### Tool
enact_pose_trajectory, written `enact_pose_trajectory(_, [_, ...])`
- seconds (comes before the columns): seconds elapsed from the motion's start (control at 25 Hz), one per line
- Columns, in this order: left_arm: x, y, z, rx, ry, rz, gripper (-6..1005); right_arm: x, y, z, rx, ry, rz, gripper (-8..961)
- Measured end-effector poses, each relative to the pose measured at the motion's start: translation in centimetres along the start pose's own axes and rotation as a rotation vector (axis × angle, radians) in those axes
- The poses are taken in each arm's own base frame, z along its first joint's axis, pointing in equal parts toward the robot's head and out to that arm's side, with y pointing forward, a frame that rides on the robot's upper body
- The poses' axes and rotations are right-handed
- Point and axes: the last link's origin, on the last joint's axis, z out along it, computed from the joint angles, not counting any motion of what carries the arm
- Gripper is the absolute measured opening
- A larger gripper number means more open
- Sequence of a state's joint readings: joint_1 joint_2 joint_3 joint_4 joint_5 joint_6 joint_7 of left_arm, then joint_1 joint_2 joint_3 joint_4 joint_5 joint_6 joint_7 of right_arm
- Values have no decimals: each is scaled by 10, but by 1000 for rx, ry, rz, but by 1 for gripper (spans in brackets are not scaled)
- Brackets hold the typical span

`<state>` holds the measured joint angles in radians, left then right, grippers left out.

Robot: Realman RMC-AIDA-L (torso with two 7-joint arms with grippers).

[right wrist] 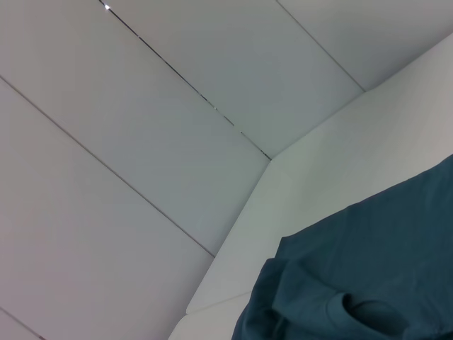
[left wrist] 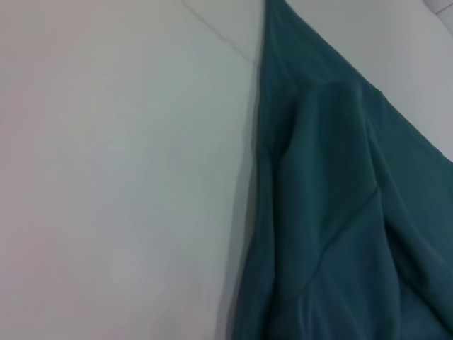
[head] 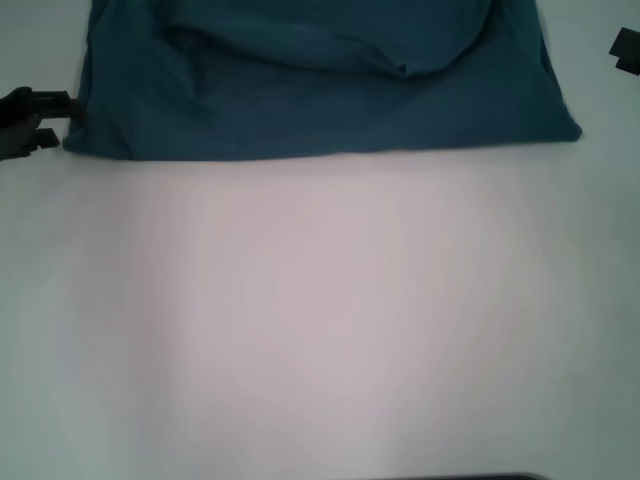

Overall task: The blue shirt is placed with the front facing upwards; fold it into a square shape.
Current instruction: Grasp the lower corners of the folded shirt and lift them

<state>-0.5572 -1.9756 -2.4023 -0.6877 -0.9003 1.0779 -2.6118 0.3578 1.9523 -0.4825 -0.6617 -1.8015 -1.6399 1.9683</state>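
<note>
Teal cotton fills the far part of the head view: the blue shirt (head: pixel 320 90) lies bunched across the twelve o'clock side of the white table (head: pixel 320 320), its near edge a fairly straight line and a loose ridge of cloth rumpled near the middle. No lettering shows on the surface that faces up. The left gripper (head: pixel 45 120) sits at nine o'clock of the shirt, right at its near-left corner, and its dark fingers appear to reach the hem there; whether the jaws are closed on the cloth or merely beside it I cannot tell. The right gripper (head: pixel 626 52) is only a dark sliver at about two o'clock, apart from the shirt's right edge, and its jaws cannot be read either. By my judgement a fold is part done, with the cloth gathered toward the far side but not yet flat or square. The next move likely calls for a firm hold on the left corner, a matching hold on the right one, and an even pull to smooth the ridge.
</note>
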Motion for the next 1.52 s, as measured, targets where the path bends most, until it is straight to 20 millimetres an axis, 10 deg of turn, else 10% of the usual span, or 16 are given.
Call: enact_pose_trajectory(1.52, [-2,13,25,102,-13,193,611,3,-2,-6,9,-17,21,748])
